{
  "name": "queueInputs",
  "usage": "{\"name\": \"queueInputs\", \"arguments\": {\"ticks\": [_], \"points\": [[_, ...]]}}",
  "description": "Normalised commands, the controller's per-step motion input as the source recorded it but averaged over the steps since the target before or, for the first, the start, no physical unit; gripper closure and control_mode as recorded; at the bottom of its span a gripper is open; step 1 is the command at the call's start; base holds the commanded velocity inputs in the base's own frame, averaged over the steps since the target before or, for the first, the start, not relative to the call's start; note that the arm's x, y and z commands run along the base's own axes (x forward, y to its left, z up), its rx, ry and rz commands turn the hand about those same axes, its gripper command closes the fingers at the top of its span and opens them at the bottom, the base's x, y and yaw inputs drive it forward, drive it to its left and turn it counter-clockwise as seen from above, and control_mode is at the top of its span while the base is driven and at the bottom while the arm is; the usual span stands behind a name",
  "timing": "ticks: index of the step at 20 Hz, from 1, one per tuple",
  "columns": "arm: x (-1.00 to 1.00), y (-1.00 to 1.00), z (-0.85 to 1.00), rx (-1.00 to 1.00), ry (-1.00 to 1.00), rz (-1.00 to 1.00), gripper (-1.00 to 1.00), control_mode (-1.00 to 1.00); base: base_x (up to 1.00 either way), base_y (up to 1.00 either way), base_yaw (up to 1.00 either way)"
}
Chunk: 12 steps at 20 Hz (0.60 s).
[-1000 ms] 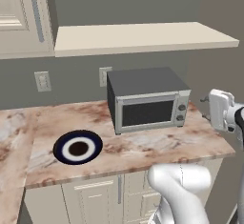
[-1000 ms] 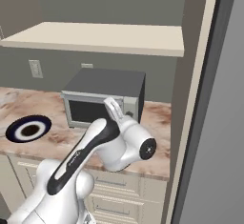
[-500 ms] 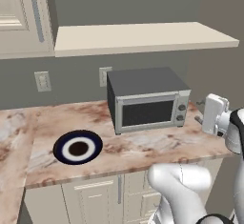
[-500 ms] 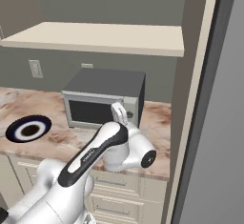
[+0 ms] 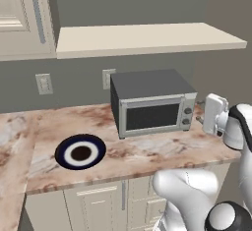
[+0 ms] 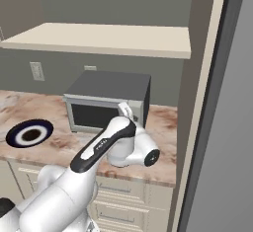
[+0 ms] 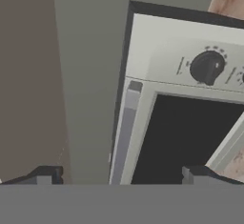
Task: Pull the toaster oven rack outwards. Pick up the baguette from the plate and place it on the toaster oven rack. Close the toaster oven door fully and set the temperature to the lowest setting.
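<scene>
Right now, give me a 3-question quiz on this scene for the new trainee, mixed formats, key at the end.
1. True or false: the toaster oven door is shut.
2. What lies on the plate? A) the baguette B) nothing visible C) a rack
3. Fill in: seen from the left base view, the tool hovers off the oven's ___ side, level with the knob panel.

Key:
1. True; the door sits flush in the toaster oven front.
2. B; only its white ring and dark centre show.
3. Right.

gripper (image 7: 119, 175) closer to toaster oven (image 5: 152, 103), turned toward front
</scene>
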Motion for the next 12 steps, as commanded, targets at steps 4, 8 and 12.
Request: {"name": "queueInputs", "arguments": {"ticks": [4,8,12], "points": [[0.04,-0.18,-0.18,0.0,0.0,-0.02,-1.0,-1.0,0.0,0.0,0.0],[0.03,-0.11,-0.13,0.0,0.0,-0.02,-1.0,-1.0,0.0,0.0,0.0],[0.13,-0.01,-0.09,0.0,0.0,0.0,-1.0,-1.0,0.0,0.0,0.0]]}}
